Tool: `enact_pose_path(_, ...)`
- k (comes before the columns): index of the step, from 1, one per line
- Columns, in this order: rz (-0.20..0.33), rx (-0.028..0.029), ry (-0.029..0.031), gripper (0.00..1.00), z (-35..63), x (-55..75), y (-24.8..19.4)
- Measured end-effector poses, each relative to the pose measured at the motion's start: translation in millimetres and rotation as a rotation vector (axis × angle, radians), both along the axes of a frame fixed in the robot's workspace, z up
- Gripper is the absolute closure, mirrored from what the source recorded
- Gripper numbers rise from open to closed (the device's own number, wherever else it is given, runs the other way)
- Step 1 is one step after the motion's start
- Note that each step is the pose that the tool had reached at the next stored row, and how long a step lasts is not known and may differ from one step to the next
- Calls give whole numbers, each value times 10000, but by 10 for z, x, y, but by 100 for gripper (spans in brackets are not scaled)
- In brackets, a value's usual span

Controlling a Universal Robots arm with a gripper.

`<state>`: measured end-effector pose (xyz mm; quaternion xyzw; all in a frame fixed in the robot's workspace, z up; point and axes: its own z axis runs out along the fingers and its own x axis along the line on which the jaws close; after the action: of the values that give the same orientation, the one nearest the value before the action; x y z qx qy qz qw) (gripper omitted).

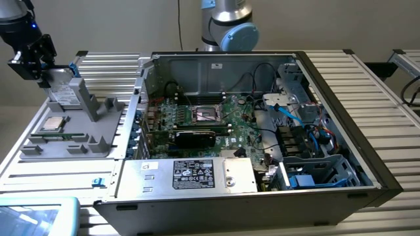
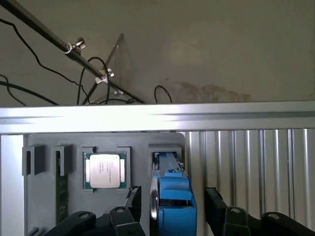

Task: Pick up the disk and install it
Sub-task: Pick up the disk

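The disk (image 1: 61, 92), silver-grey with a white label and a blue carrier bracket, stands on edge in the grey holder tray (image 1: 98, 140) at the exterior view's left. My gripper (image 1: 41, 73) hangs right above its far end. In the wrist view the blue-framed disk (image 2: 172, 206) sits between my two black fingers (image 2: 134, 200), with a small gap on each side. The gripper (image 2: 172, 209) is open and straddles the disk without squeezing it.
A square silver CPU chip (image 1: 52, 124) lies in the same tray. The open computer case (image 1: 341, 123) holds the motherboard (image 1: 210, 118), a silver box with a black label (image 1: 190, 174), cables and a drive cage (image 1: 321, 172). Slatted aluminium table (image 1: 387, 98) all around.
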<state>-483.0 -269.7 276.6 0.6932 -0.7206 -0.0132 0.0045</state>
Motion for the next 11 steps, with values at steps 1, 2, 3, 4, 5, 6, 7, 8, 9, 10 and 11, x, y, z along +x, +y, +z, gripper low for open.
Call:
enact_pose_path(1,1,2,-9,37,0,-1,0)
enact_pose_path(2,1,2,-10,37,0,-1,0)
enact_pose_path(3,1,3,-11,37,0,-2,0)
enact_pose_path(4,0,17,-11,37,0,-3,-1)
enact_pose_path(5,-1,43,-12,37,-1,-4,-5)
enact_pose_path(6,-1,83,-15,37,-1,-6,-8)
enact_pose_path(7,-2,127,-18,37,0,-7,-11)
enact_pose_path(8,-10,160,-18,37,-1,-8,-13)
enact_pose_path(9,-26,164,-18,37,-1,-8,-12)
enact_pose_path(10,-53,165,-19,37,-3,-8,-12)
enact_pose_path(11,-83,166,-20,37,-6,-8,-12)
